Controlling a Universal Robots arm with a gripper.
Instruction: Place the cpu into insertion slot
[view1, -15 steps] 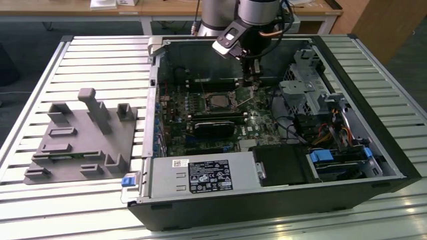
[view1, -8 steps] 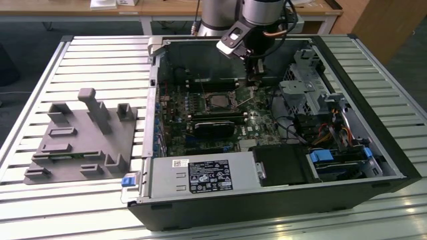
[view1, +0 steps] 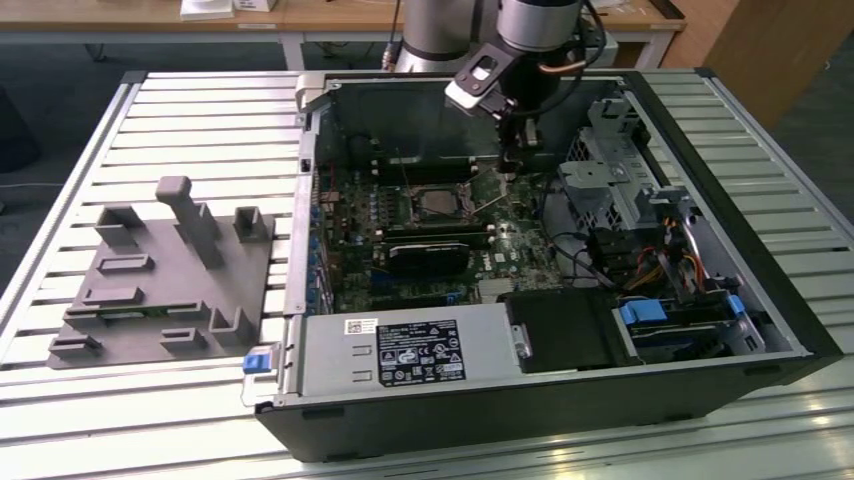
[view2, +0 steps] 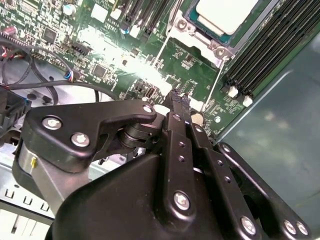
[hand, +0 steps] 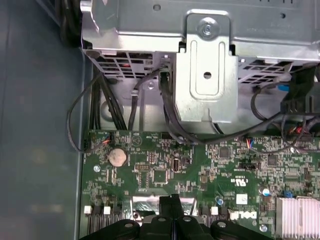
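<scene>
An open black tower computer case (view1: 534, 425) is lying on its side on the white slatted metal desk (view1: 200, 110), with its green motherboard (view1: 514, 255) facing up. A grey plastic fixture with upright posts (view1: 147, 280) is sitting on the desk just off the case, on the exterior view's left.

The arm is reaching down into the case from the far side. Its black two-fingered gripper (view1: 515, 160) is pointing at the board and hovering just above it. In the second wrist view the gripper (view2: 177, 100) is showing its two fingers pressed together at the tips, with nothing between them. In the first wrist view the joined tips (hand: 172, 201) are hanging over a patch of board near a round silver coin battery (hand: 117, 156). A silver sheet-metal drive cage (hand: 207, 85) and black cables (hand: 100, 100) are lying beyond it.

The small flat square cpu with its dull silvery-beige face (view2: 227, 14) is lying inside the square insertion slot with the thin metal bracket rim (view2: 200, 39). In the exterior view the cpu (view1: 435, 204) is sitting near the middle of the board, to the exterior view's left of the gripper and clearly apart from it.
</scene>
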